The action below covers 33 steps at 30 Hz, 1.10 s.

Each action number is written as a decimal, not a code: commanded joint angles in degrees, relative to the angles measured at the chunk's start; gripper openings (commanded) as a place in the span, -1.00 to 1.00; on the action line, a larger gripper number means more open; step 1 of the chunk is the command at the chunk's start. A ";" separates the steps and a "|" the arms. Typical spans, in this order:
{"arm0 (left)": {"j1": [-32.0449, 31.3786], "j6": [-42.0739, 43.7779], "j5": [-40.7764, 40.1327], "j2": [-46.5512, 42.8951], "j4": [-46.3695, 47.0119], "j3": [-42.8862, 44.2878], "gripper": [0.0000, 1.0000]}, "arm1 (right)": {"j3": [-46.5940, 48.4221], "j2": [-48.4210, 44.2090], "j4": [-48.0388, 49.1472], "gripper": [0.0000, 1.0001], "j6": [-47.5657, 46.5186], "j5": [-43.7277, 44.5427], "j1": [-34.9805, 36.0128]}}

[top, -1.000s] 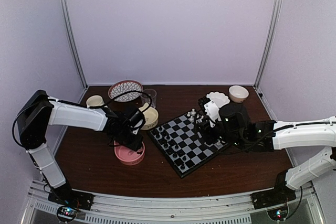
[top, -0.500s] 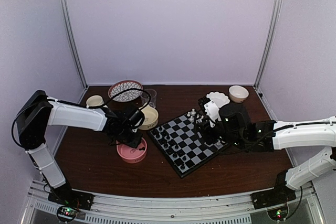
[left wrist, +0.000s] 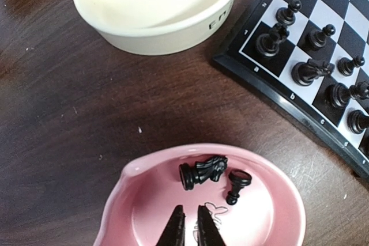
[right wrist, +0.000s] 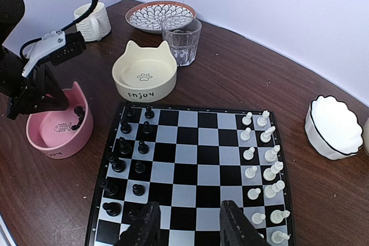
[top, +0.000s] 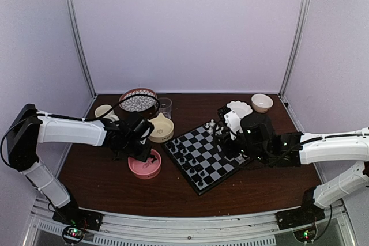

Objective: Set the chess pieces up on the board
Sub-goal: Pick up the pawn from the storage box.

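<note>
Over the pink bowl [left wrist: 144,205], the left pincer [left wrist: 190,229] is nearly closed, holding nothing; two black chess pieces [left wrist: 203,171] lie inside. The right pincer [right wrist: 190,226] hangs open over the board [right wrist: 190,154].

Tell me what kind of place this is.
Probably a robot lab test cell, not a home. A left arm and a right arm stand on a metal rail at the table's near edge. Bare pale walls with metal posts enclose staged props: a chessboard and a cat-eared pet bowl.
</note>
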 commanded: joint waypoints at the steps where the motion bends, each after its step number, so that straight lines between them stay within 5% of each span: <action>1: 0.14 -0.14 0.02 0.05 2.94 -0.33 -0.77 | -0.64 -0.02 0.96 -0.24 0.35 -0.11 -0.34; 16: 0.10 2.72 9.51 1.66 5.49 -1.51 -0.23 | -0.55 -0.02 0.88 -0.24 0.30 -0.06 -0.34; 33: 0.05 3.36 10.70 8.29 5.83 2.48 -0.51 | -0.55 -0.16 0.70 -0.23 0.26 -0.02 -0.34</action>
